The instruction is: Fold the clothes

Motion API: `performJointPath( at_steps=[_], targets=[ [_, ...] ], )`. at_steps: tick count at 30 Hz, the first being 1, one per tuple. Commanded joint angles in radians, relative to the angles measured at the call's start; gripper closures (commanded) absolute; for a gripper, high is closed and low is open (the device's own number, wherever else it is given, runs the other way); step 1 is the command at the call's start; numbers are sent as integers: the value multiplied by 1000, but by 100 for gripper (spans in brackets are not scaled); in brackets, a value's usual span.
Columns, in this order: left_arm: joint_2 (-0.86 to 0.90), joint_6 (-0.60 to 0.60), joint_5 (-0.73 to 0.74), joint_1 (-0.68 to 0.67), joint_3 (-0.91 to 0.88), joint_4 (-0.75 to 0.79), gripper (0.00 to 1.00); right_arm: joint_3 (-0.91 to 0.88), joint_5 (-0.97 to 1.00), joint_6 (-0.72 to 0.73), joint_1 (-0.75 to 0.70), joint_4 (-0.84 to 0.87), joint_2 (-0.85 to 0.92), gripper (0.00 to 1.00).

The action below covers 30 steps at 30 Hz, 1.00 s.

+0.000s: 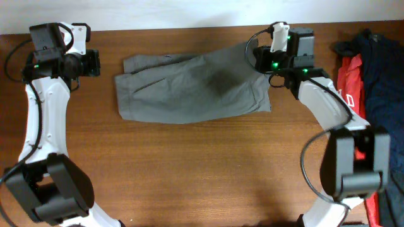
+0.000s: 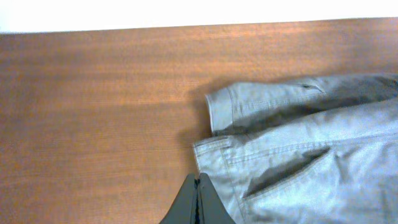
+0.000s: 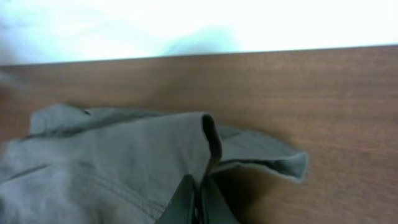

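The shorts [image 1: 189, 91] lie folded lengthwise in the upper middle of the overhead frame. Their long side runs left to right, with the pocketed end toward the left and a corner held up by the right gripper at the upper right. The right gripper [image 1: 260, 60] sits over that upper right corner with its fingers pressed together. In its wrist view a ridge of cloth rises right up to the fingertips [image 3: 193, 202], where the fabric is pinched. The left gripper [image 1: 95, 63] is closed on nothing. It hangs just off the left edge of the shorts in the overhead frame, and its own camera looks across the slanted pocket. We judge the lengthwise fold is mostly made. To finish it well, we want both grippers to take matching corners on one long edge. Each should take a shallow bite through a single layer. We would then carry the edge across low and level, so the cloth lands squarely and no crease is dragged in. The bare brown surface [image 1: 189, 176] below the shorts gives ample room for that. At the far right of the frame, a red garment [image 1: 348, 79] and navy-blue garments [image 1: 379, 69] are heaped beside the right arm. They lie apart from the shorts, yet that arm's elbow could snag them on a wide swing.
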Motion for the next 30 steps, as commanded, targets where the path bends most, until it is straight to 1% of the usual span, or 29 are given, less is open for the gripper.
performJointPath(
  at_steps=[1,4,5,8,10,11,14,16,18,20,23,26,30],
  targets=[
    [82,2,41,-5,10,36,100,1,-16,42,4,51,60,96],
    [134,2,66,-16,10,51,100,1,-16,110,5,112,112,96],
    [152,1,67,-19,10,47,98,1,-16,135,5,129,131,96],
    [188,1,65,-29,10,36,79,1,-18,172,6,160,177,96],
    [201,1,64,-30,10,34,60,1,-17,171,5,157,188,96],
    [206,1,61,-30,10,34,55,1,-11,169,5,148,190,96],
    [220,1,30,-29,9,32,49,1,-10,168,-11,121,173,96],
    [224,1,27,-29,9,25,43,1,-60,167,-28,112,143,96],
    [224,2,27,-28,9,18,40,1,-102,167,-52,94,98,96],
    [224,2,28,-27,9,18,37,1,-80,169,-76,72,71,96],
    [238,2,28,-28,9,18,37,1,-80,178,-95,51,68,96],
    [275,1,37,-30,9,13,37,1,-80,153,-93,6,70,96],
    [328,1,124,-30,9,31,38,1,-80,129,-80,-7,70,96]
  ],
)
